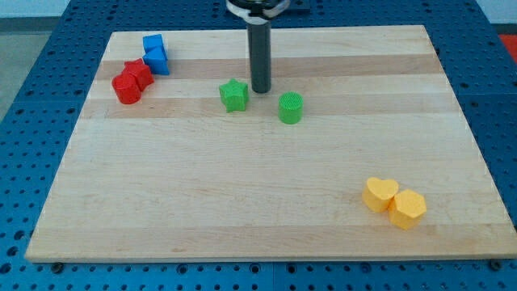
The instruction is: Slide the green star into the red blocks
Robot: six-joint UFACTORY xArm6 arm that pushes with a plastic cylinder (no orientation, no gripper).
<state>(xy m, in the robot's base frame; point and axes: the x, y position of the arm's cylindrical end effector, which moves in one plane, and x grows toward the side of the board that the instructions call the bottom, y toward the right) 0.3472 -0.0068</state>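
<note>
The green star lies on the wooden board, left of centre near the view's top. Two red blocks sit touching each other at the upper left; their shapes are hard to make out. My tip rests on the board just right of the green star, a small gap apart, and up-left of the green cylinder. The red blocks are well to the left of the star.
A blue block touches the red blocks on their upper right. A yellow heart and a yellow hexagon sit together at the lower right. The board's edges drop to a blue perforated table.
</note>
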